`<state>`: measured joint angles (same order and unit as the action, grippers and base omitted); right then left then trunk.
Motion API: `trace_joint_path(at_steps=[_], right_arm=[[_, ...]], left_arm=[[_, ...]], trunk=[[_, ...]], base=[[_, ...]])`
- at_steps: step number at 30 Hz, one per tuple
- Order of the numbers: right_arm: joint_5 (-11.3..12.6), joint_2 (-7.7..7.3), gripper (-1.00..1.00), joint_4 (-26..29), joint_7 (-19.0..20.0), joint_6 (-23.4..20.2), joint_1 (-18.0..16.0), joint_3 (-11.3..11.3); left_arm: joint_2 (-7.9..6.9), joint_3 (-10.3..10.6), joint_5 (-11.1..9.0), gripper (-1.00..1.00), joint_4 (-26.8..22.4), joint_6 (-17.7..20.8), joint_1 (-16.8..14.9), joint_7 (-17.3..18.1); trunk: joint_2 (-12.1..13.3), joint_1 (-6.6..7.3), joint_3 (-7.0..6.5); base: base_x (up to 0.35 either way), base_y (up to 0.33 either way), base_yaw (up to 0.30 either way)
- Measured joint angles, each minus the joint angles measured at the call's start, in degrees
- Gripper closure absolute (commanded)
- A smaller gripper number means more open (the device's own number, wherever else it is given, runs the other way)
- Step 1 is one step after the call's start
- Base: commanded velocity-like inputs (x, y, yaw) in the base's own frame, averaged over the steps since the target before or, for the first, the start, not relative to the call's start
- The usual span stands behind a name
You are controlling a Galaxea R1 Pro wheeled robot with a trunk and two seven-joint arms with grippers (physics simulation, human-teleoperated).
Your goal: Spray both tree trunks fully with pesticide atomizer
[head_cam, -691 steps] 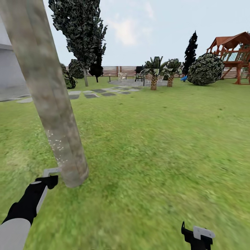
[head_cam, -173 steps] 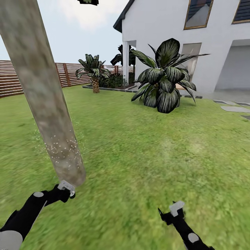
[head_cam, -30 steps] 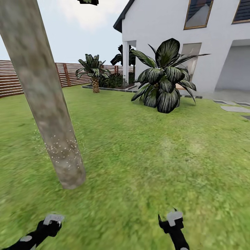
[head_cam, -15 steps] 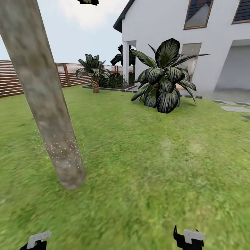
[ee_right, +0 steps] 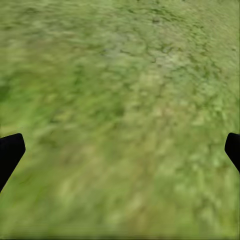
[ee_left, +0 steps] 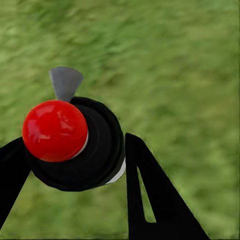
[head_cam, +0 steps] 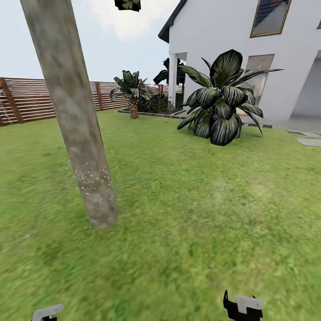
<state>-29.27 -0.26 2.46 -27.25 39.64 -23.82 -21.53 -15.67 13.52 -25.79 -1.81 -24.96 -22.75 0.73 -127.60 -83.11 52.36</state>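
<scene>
A thick mottled grey-brown tree trunk point(head_cam: 76, 111) leans across the left of the head view, rooted in the lawn. White pesticide specks point(head_cam: 94, 174) dot its lower part and the grass around it. A clump of dark leaves point(head_cam: 127, 4) shows at the top edge. The pesticide atomizer point(ee_left: 97, 150), black with a red round cap and a grey nozzle, sits between the black fingers point(ee_left: 150, 200) of my left gripper point(ee_left: 75, 167), which is shut on it over grass. My left gripper point(head_cam: 45, 313) is low, well short of the trunk. My right gripper point(ee_right: 120, 150) is open over bare grass.
A white house point(head_cam: 232, 31) stands at the back right with a big dark broad-leaved plant point(head_cam: 223, 107) in front. A short palm point(head_cam: 132, 96) and a brown slat fence point(head_cam: 31, 98) close the back left. Grey paving point(head_cam: 307, 138) lies far right. My right gripper point(head_cam: 243, 307) sits at the bottom edge.
The camera has turned, shifting the whole scene right. Both arms have stayed low over the last second; the left gripper had already drawn back from the trunk with the atomizer.
</scene>
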Motion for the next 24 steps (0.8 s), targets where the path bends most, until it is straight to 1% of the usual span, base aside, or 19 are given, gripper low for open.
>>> trace_joint_path(at_steps=[5,15,24], right_arm=[[0.0,-0.01,-1.00,0.0,0.0,0.0,0.0,0.0],[0.0,0.08,-1.00,0.0,0.0,0.0,0.0,0.0],[0.0,0.18,-1.00,0.0,0.0,0.0,0.0,0.0]], left_arm=[[-0.06,0.0,0.0,1.00,0.0,-0.1,0.1,0.0],[-0.19,0.0,-0.5,1.00,0.0,0.0,0.1,-0.1],[0.27,0.2,0.2,1.00,0.1,0.1,0.1,0.1]], trunk=[[0.0,0.00,-0.18],[0.0,0.00,-0.64],[0.0,0.00,-0.90]], base=[[-0.093,-0.279,0.275],[-0.003,-0.278,0.261],[0.000,-0.025,0.269]])
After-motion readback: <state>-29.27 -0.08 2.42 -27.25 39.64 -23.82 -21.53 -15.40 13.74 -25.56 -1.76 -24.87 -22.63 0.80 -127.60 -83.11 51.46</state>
